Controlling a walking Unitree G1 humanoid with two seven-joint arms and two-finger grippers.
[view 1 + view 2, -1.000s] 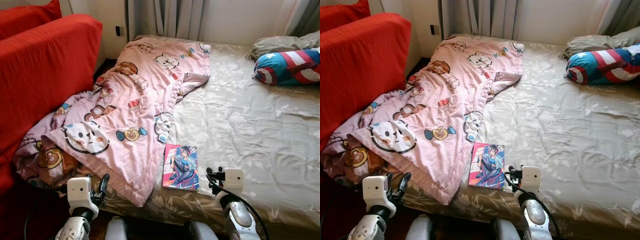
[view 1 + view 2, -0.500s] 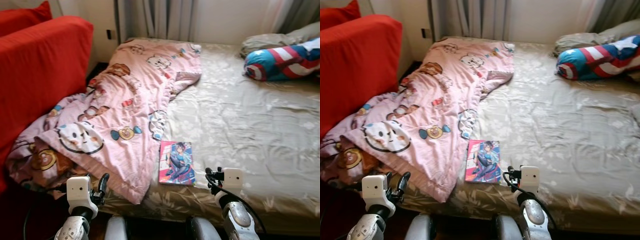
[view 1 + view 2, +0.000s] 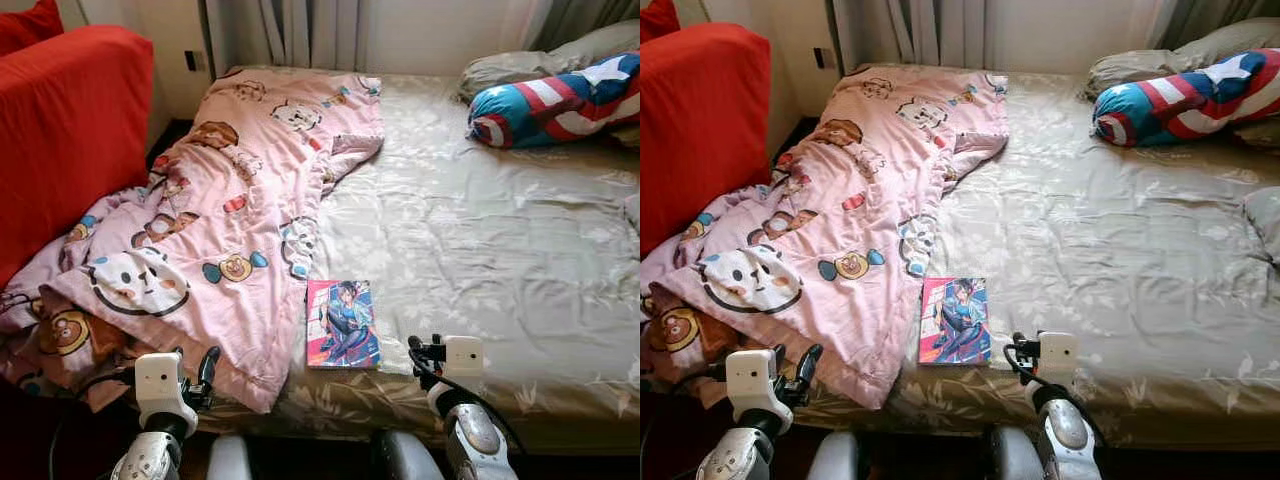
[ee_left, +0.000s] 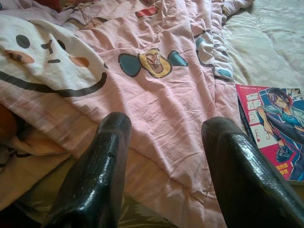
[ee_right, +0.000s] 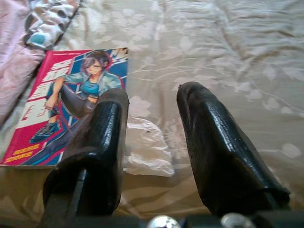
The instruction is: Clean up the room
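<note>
A pink cartoon-print blanket [image 3: 240,210] lies rumpled over the bed's left half and hangs off its near left corner. A colourful comic book [image 3: 342,323] lies flat on the olive floral sheet [image 3: 480,240] near the front edge, right beside the blanket's hem. My left gripper [image 3: 205,368] is low in front of the blanket's hanging corner, open with nothing in it [image 4: 166,123]. My right gripper [image 3: 425,350] hovers at the bed's front edge just right of the book, open [image 5: 152,92]. A small crumpled whitish scrap [image 5: 145,147] sits on the sheet below its fingers.
A blue, red and white star-striped bolster [image 3: 560,100] and a grey pillow [image 3: 515,65] rest at the far right of the bed. A red sofa [image 3: 60,130] stands close along the left. Curtains and a wall close off the back.
The whole picture has slid left and the sofa fills less of it, so the camera turned right. Both grippers hold the same open posture.
</note>
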